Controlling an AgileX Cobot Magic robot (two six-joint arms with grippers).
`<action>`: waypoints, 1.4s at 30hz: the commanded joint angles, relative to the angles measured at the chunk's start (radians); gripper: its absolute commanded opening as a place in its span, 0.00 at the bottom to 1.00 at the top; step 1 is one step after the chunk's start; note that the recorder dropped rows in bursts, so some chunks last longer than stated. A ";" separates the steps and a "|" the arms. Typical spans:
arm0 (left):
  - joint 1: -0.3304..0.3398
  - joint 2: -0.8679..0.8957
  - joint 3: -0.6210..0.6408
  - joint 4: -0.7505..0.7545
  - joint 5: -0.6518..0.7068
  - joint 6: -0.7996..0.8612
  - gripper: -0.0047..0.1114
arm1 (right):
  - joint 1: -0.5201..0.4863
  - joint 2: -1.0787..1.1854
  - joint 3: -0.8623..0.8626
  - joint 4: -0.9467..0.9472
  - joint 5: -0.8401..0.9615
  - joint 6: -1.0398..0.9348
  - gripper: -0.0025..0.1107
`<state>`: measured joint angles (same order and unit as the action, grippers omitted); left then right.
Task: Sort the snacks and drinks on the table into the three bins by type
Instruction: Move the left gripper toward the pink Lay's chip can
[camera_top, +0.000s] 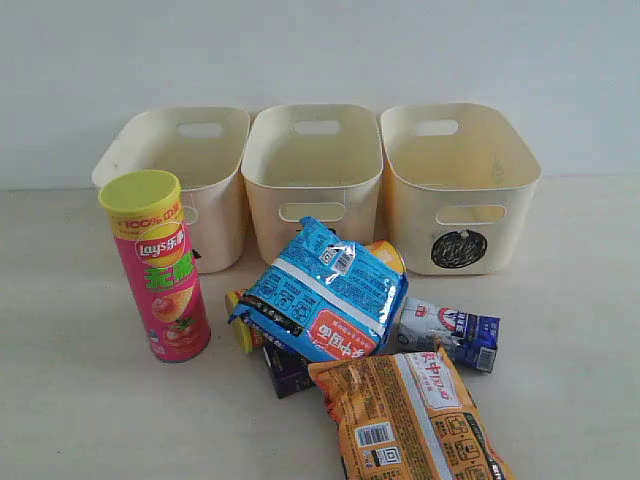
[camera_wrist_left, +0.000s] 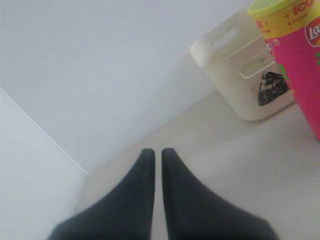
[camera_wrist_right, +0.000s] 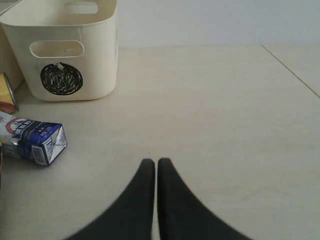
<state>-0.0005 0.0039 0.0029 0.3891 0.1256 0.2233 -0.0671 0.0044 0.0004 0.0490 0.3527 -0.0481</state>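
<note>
A pink Lay's tube (camera_top: 157, 266) stands upright at the left, before three cream bins: left (camera_top: 180, 175), middle (camera_top: 315, 175), and right (camera_top: 458, 185) with a black circle scribble. A blue packet (camera_top: 325, 290) lies over a yellow tube (camera_top: 243, 325) and a purple box (camera_top: 285, 370). An orange packet (camera_top: 410, 415) lies at the front. A white-and-blue carton (camera_top: 450, 333) lies on its side. No gripper shows in the exterior view. My left gripper (camera_wrist_left: 155, 152) is shut and empty, well above the table (camera_wrist_left: 225, 165), with the pink tube (camera_wrist_left: 300, 60) beyond. My right gripper (camera_wrist_right: 152, 162) is shut and empty, apart from the carton (camera_wrist_right: 32, 142).
A plain white wall runs behind the bins. In the right wrist view, the circle-marked bin (camera_wrist_right: 65, 55) stands beyond the carton, with bare table (camera_wrist_right: 215, 110) stretching beside it. A table seam or edge line (camera_wrist_right: 290, 72) crosses the far corner.
</note>
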 joint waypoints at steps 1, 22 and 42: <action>-0.009 -0.004 -0.003 0.106 -0.224 0.009 0.08 | -0.003 -0.004 0.000 -0.006 -0.011 -0.001 0.02; -0.009 0.080 -0.367 0.082 -0.266 -1.084 0.08 | -0.003 -0.004 0.000 -0.006 -0.011 -0.002 0.02; -0.154 0.638 -0.439 0.059 0.279 -0.750 0.08 | -0.003 -0.004 0.000 -0.006 -0.009 -0.001 0.02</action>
<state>-0.1140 0.5617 -0.4062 0.4993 0.2852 -0.6553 -0.0671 0.0044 0.0004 0.0490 0.3527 -0.0481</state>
